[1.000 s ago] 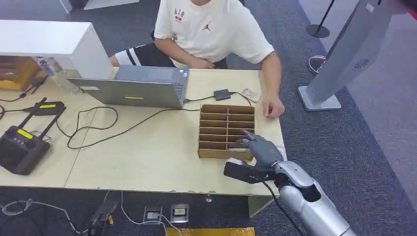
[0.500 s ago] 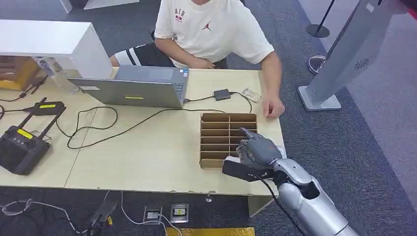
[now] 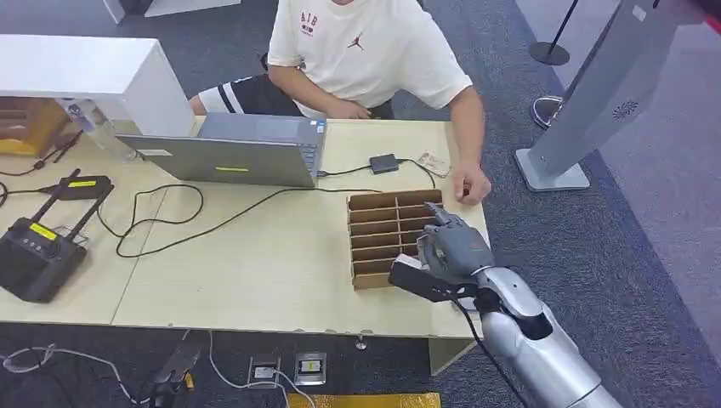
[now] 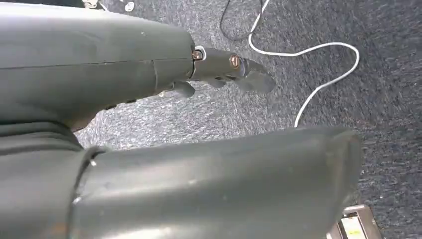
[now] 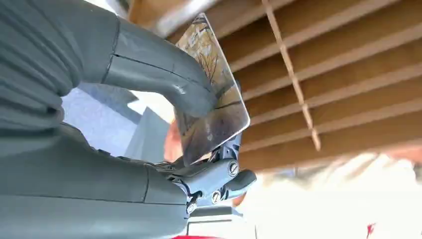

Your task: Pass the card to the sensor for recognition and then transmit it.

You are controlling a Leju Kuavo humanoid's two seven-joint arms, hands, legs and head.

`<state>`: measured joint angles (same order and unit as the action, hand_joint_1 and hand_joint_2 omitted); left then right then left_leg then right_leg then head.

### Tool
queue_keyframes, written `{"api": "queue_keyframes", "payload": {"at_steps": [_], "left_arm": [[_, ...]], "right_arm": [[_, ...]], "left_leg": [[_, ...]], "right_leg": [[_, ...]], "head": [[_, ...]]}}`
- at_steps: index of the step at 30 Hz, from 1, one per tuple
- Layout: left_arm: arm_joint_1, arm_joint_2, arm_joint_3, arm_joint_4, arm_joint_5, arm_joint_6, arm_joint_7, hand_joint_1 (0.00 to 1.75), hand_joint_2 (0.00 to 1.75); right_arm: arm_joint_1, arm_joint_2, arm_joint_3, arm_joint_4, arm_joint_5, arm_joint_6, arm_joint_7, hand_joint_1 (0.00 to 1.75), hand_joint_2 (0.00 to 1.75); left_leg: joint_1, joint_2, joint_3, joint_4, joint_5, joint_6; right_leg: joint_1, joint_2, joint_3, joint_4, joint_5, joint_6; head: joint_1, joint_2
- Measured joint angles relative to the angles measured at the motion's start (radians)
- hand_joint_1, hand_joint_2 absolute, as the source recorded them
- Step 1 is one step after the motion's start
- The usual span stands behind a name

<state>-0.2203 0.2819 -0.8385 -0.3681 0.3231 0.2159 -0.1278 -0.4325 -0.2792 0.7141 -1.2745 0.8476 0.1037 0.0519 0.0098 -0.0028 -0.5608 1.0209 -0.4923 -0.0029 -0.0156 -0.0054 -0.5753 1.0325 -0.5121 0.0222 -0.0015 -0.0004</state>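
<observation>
your right hand (image 3: 452, 252) pinches a glossy printed card (image 5: 211, 97) between its thick grey thumb and darker fingers, just over the slatted cardboard organizer (image 3: 384, 236) on the pale wooden table (image 3: 255, 272). your left hand (image 4: 226, 72) hangs over grey carpet, fingers loosely apart, holding nothing.

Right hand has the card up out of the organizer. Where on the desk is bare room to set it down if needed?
Widest bare patch: the table between the black cable and the wooden organizer, near the front edge. Crowded: the strip behind the organizer, with the sensor, a second card and the person's hand. The right hand holds the card.
</observation>
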Motion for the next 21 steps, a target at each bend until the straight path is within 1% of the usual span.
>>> {"api": "queue_keyframes", "payload": {"at_steps": [2, 5, 8, 10, 12, 14, 16, 19, 21], "left_arm": [[0.002, 0.000, 0.000, 0.000, 0.000, 0.007, -0.010, 0.00, 0.00], [0.003, 0.000, 0.000, 0.000, -0.002, 0.011, -0.029, 0.00, 0.00], [0.001, -0.001, 0.000, 0.000, -0.007, 0.015, -0.038, 0.00, 0.00], [0.000, -0.002, 0.000, 0.000, -0.008, 0.016, -0.039, 0.00, 0.00], [-0.003, -0.005, 0.000, 0.000, -0.011, 0.018, -0.040, 0.00, 0.00], [-0.005, -0.006, 0.000, 0.000, -0.016, 0.016, -0.040, 0.00, 0.00], [-0.012, -0.008, -0.001, 0.000, -0.021, 0.009, -0.040, 0.00, 0.00], [-0.021, -0.012, -0.001, 0.000, -0.024, -0.002, -0.037, 0.00, 0.00], [-0.027, -0.013, -0.001, 0.000, -0.029, -0.008, -0.030, 0.00, 0.00]], "right_arm": [[-0.013, 0.000, -0.018, -0.007, 0.013, -0.025, 0.008, 1.75, 1.75], [-0.054, 0.000, -0.063, -0.046, 0.034, -0.025, 0.020, 1.75, 1.75], [-0.140, -0.002, -0.119, -0.078, 0.035, -0.011, 0.004, 1.75, 1.75], [-0.171, -0.002, -0.132, -0.079, 0.034, -0.008, -0.005, 1.75, 1.75], [-0.231, -0.003, -0.160, -0.080, 0.031, -0.006, -0.032, 1.75, 1.75], [-0.266, -0.003, -0.163, -0.076, 0.038, 0.000, -0.054, 1.75, 1.75], [-0.307, -0.003, -0.160, -0.043, 0.057, 0.002, -0.088, 1.75, 1.75], [-0.343, 0.010, -0.154, 0.023, 0.083, -0.027, -0.136, 1.75, 1.75], [-0.367, 0.023, -0.149, 0.076, 0.092, -0.049, -0.149, 1.75, 1.75]], "left_leg": [[0.000, 0.000, 0.000, 0.000, 0.000, 0.000], [0.000, 0.000, 0.000, 0.000, 0.000, 0.000], [0.000, 0.001, 0.001, 0.000, 0.000, 0.000], [0.000, 0.001, 0.001, 0.000, 0.000, 0.000], [0.000, 0.001, 0.000, 0.000, 0.000, 0.000], [0.000, 0.001, 0.000, 0.000, 0.000, 0.000], [0.000, 0.001, 0.000, 0.000, 0.000, 0.000], [0.000, 0.000, -0.001, 0.000, 0.000, 0.000], [0.000, 0.000, -0.001, 0.000, 0.000, 0.000]], "right_leg": [[0.000, 0.000, 0.000, 0.000, 0.000, 0.000], [0.000, 0.000, 0.000, 0.000, 0.000, 0.000], [0.000, 0.001, 0.000, 0.000, 0.000, 0.000], [0.000, 0.001, 0.000, 0.000, 0.000, 0.000], [0.000, 0.000, 0.000, 0.000, 0.000, 0.000], [0.000, 0.001, 0.000, 0.000, 0.000, 0.000], [0.000, 0.001, 0.000, 0.000, 0.000, 0.000], [0.000, 0.000, 0.000, 0.001, 0.000, 0.000], [0.000, 0.000, 0.000, 0.001, 0.000, 0.000]], "head": [[0.000, 0.000], [0.000, 0.000], [-0.001, 0.000], [0.001, 0.000], [0.000, 0.000], [0.000, 0.000], [-0.001, 0.000], [-0.001, 0.000], [0.000, 0.000]]}}
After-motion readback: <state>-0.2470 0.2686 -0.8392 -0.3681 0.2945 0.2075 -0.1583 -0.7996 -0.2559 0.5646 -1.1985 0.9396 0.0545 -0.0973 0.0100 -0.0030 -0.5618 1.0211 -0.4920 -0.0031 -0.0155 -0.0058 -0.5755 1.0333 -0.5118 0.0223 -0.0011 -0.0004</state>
